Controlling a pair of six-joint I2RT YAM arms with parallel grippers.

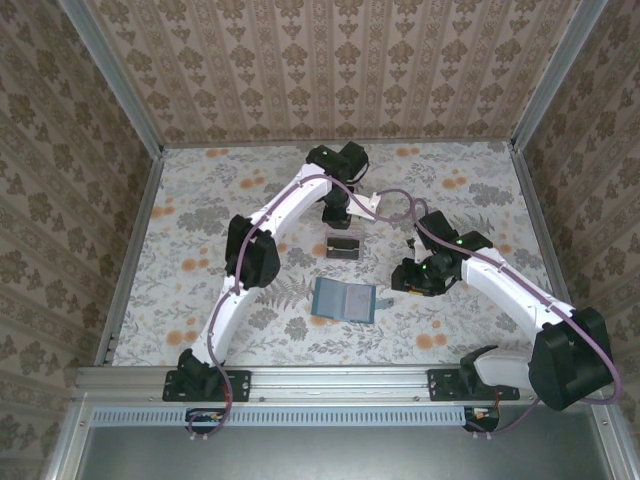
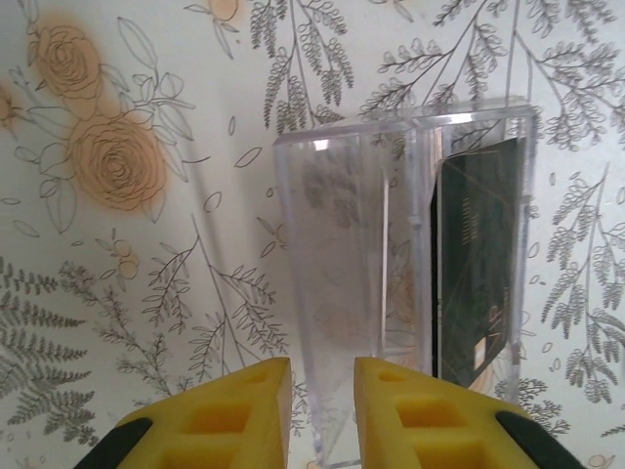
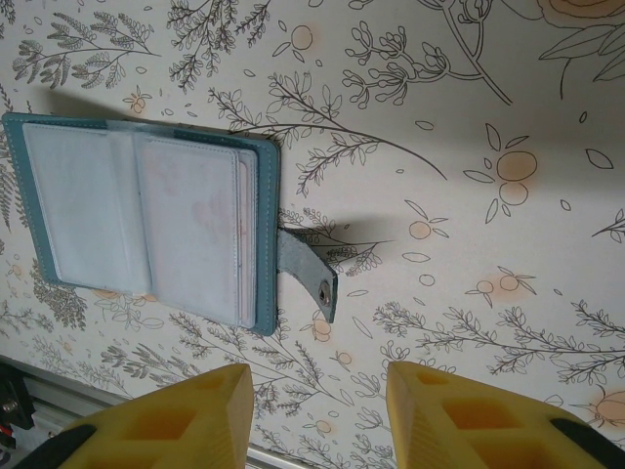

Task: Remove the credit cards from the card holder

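Fingers of the left gripper (image 2: 322, 381) stand a little apart, with a thin gap and nothing pinched in it. Just in front of them a clear plastic piece (image 2: 391, 254) sits on the flowery table (image 1: 200, 200), out past the middle. A dark card (image 2: 479, 264) stands in its right slot, with its long side running away from the fingers in the left wrist view. Closer to the arm bases lies the card holder (image 1: 343, 298). It is open and flat, and its long side goes left to right. Its little strap (image 3: 311, 274) points to the right, toward the right gripper (image 3: 317, 381). A pale pinkish card (image 3: 195, 220) shows through a see-through pocket inside. The right gripper hovers just beside the holder, with its fingers partly open and holding nothing.
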